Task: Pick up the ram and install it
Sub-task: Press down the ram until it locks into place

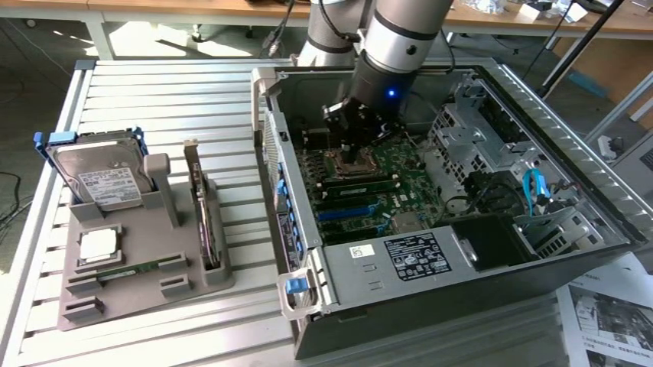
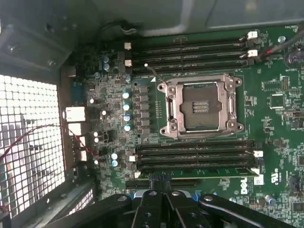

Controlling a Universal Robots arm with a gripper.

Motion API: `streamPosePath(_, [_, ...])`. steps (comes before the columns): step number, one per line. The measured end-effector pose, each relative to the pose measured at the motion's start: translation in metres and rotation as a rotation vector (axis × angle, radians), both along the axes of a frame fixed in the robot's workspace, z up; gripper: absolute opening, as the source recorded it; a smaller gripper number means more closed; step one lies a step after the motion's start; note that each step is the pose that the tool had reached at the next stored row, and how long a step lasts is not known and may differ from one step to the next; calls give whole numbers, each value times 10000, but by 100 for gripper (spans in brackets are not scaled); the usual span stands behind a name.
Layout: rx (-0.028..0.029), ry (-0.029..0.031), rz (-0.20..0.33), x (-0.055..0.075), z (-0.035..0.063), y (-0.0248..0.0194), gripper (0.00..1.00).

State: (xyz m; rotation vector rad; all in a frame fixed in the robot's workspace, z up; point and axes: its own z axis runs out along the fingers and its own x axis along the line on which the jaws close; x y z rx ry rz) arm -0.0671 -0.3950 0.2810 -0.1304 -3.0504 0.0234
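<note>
The ram [image 1: 128,269] is a thin, narrow green board stick with small dark chips along it. It stands on its long edge in a groove of the grey moulded plastic holder [image 1: 204,287], near the holder's long edge closest to the exterior camera. Nothing touches it. Just beside it in the same holder sits a square silver chip [image 1: 98,243]. A metal-cased hard drive [image 1: 102,180] with a white label leans at the holder's far corner. A dark card [image 1: 207,222] stands on edge along the side nearest the computer case [image 1: 449,298]. The holder rests on a table [image 1: 173,92] of pale ribbed metal slats.

The gripper [image 1: 357,153] is well apart from the ram, down inside the open black steel case and hanging over the green circuit board [image 1: 398,172]. In the wrist view the gripper [image 2: 159,183] shows black, bolted fingers [image 2: 147,204] pressed together, and I cannot make out anything between them. Beyond them the board [image 2: 275,118] carries a square metal-framed socket [image 2: 202,107], open at its centre. Rows of long black slots [image 2: 190,50] with white end clips lie on both sides of it. Small round silver-topped parts are dotted about, and a perforated metal wall [image 2: 28,142] lets daylight through
</note>
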Motion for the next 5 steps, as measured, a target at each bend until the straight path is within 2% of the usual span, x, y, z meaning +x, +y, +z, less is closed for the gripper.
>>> streamPosePath(1, [-9,0,-376,-1,-1,0,11])
streamPosePath(2, [4,-646,-376,-14,-5,0,11])
streamPosePath(3, [26,-1323,-377,-30,-7,0,11])
streamPosePath(4, [68,-1320,289,-31,-6,0,11])
streamPosePath(5, [84,-1320,527,-31,-7,0,11])
